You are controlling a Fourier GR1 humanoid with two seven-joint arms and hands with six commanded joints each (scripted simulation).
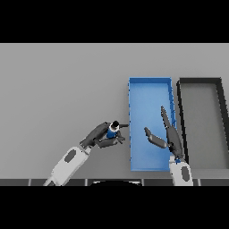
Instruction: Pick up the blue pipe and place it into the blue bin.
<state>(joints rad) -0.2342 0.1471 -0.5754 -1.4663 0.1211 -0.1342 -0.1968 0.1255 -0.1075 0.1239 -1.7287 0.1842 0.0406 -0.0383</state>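
Left hand at frame centre, fingers curled round blue pipe, just left of blue bin on grey worktop. Right hand over bin's right side, fingers straight, released. Black bin beside blue bin, far right.

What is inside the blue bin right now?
No object shows inside the blue bin. The right hand, open, covers its right side. The blue pipe sits outside, in the left hand's fingers.
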